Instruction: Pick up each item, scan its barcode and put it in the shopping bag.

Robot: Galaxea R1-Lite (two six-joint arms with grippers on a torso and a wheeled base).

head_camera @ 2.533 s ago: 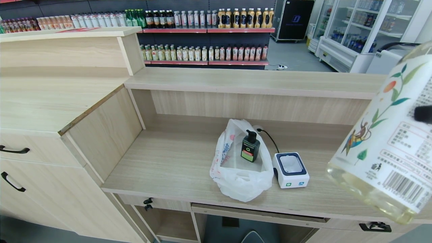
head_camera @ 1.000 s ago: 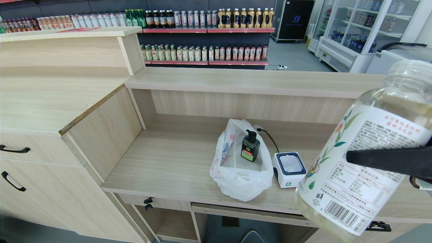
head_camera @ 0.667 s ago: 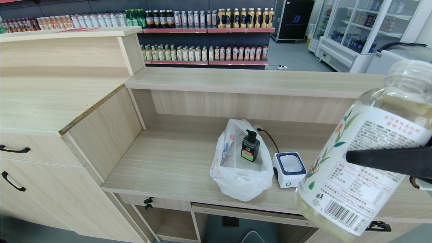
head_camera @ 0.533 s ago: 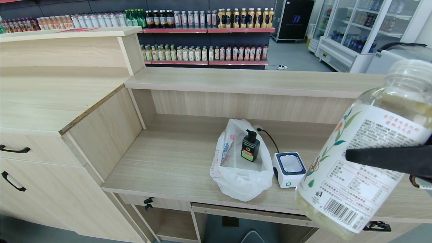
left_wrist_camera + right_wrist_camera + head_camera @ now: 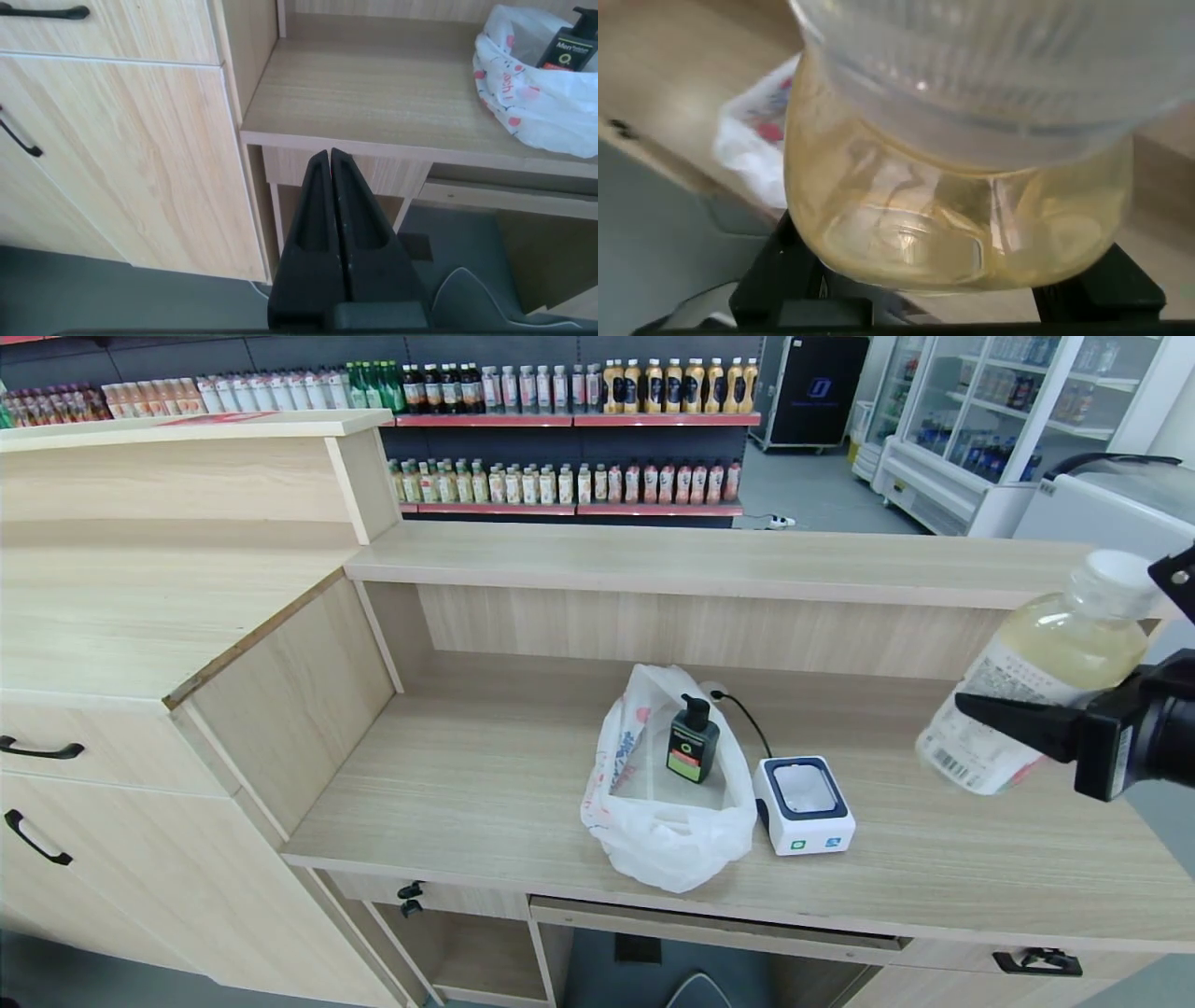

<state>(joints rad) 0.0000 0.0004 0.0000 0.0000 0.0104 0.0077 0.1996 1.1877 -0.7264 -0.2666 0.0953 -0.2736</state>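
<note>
Bottle (image 5: 1044,661) aslant in right jaws, above counter (image 5: 485,784), right of scanner (image 5: 803,805).

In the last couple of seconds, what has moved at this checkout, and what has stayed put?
The drink bottle, still clamped in the right arm's jaws, swung away from the head camera and out toward the right end of the counter, tilted with its cap uppermost. The shopping bag, the pump bottle inside it and the scanner beside it have not moved.
</note>
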